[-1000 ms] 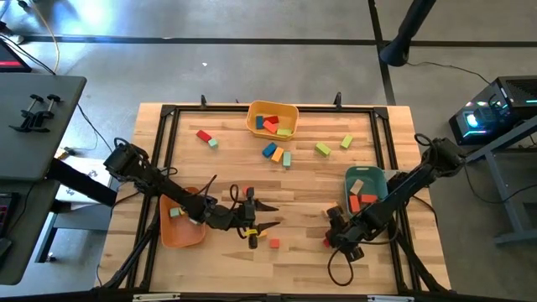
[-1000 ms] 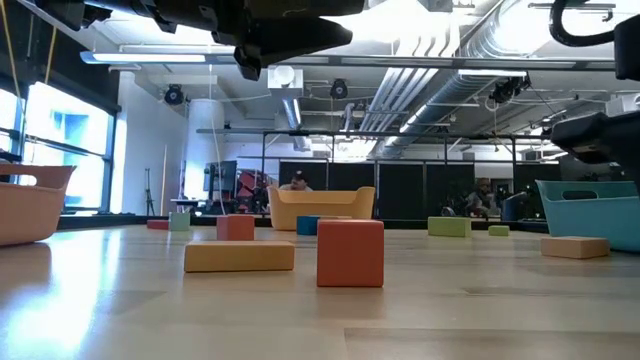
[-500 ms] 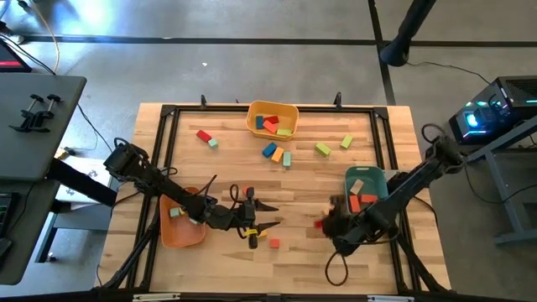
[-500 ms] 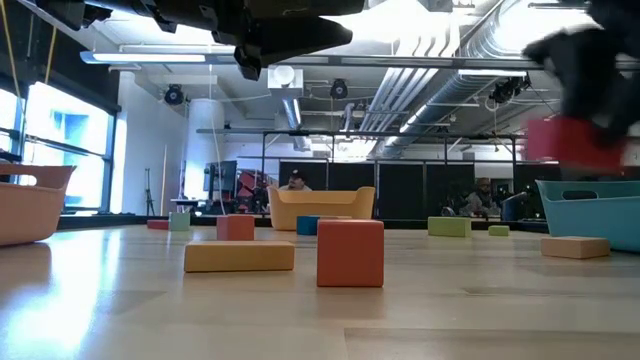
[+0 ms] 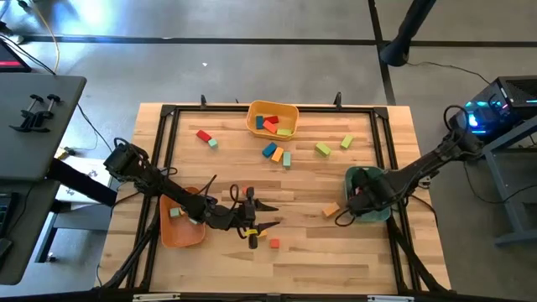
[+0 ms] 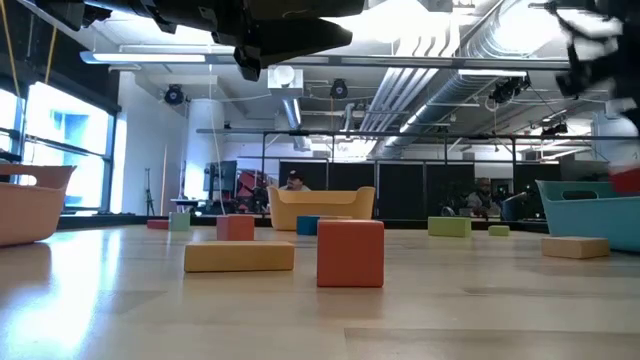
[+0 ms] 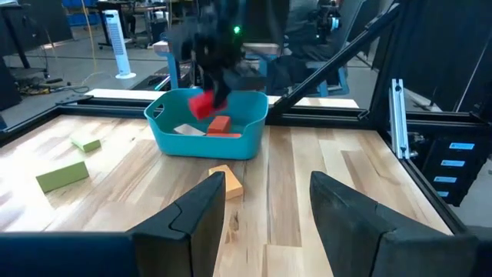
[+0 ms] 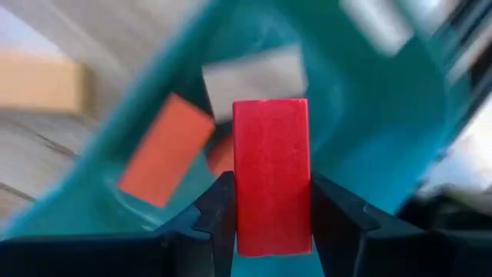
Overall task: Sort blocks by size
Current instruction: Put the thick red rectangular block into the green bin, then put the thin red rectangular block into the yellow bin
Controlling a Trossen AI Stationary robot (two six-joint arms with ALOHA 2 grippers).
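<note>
My right gripper is shut on a red block just over the teal bin, which holds an orange block and a tan block. The left wrist view shows the red block above the teal bin's rim. My left gripper hovers open and empty near the table's middle front, above a yellow block and a small orange cube. A tan block lies flat on the table, left of the teal bin. My right gripper pinches the red block's two long sides between its two fingers. The block stands lengthwise along the fingers and sticks out past their tips. It is lifted clear, over the inside of the teal bin.
An orange bin sits under my left arm, and a yellow bin with blocks stands at the far edge. Loose red, green, blue and orange blocks lie across the far half. A black frame borders the table.
My right gripper has risen from the table's near side with the red block and carried it toward the far right, until it hangs over the teal bin. The red block is lifted clear of the table. My left arm has kept still.
</note>
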